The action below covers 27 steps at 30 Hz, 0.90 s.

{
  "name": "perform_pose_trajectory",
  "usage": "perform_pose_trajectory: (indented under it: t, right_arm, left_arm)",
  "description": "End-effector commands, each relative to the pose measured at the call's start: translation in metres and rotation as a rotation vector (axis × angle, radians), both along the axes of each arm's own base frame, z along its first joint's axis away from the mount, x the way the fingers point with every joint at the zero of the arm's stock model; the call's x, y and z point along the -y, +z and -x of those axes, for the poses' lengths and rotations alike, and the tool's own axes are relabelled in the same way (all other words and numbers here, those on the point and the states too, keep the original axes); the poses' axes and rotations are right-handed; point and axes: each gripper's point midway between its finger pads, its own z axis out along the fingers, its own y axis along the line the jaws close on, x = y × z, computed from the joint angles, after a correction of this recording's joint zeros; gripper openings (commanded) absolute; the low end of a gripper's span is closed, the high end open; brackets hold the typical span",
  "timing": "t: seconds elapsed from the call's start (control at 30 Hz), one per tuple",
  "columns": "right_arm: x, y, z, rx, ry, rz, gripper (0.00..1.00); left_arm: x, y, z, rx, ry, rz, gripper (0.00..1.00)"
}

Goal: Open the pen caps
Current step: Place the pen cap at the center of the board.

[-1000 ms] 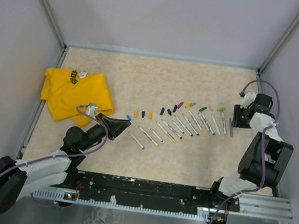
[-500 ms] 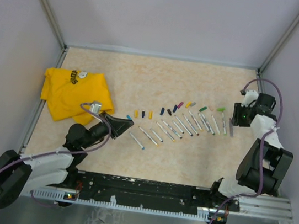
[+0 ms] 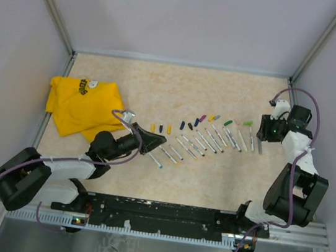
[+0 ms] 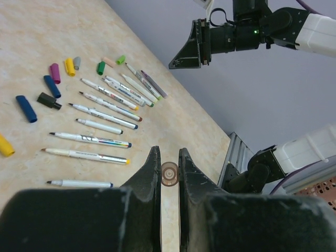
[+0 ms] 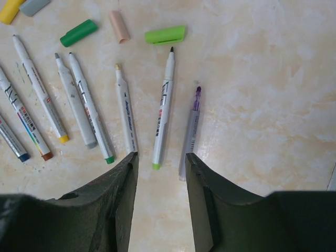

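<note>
Brownish cap (image 4: pixel 169 174) pinched in the left gripper (image 4: pixel 169 153); right gripper (image 5: pixel 161 156) half-open, empty.

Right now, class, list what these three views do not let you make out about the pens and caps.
- Left wrist view: the small round piece pinched in the left gripper is seen end-on; cap or not, cannot tell.
- Top view: the left gripper hides the left end of the row of pens.
- Right wrist view: the yellow cap and grey cap are cut off by the top edge.
</note>
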Motion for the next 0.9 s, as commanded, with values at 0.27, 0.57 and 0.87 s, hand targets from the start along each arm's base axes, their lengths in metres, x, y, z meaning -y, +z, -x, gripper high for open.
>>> perform_pose_trajectory:
  t: [0.27, 0.57, 0.87]
  right_arm:
    - [-0.008, 0.017, 0.001, 0.064, 0.051, -0.023, 0.42]
    - [-0.007, 0.016, 0.003, 0.067, 0.051, -0.027, 0.41]
    - [0.0, 0.013, 0.005, 0.068, 0.032, -0.029, 0.42]
  left_arm:
    - [0.083, 0.006, -0.01, 0.125, -0.074, -0.1, 0.0]
    - [0.147, -0.009, -0.026, 0.21, -0.105, -0.203, 0.0]
    - [0.207, -0.038, -0.042, 0.278, -0.132, -0.316, 0.0]
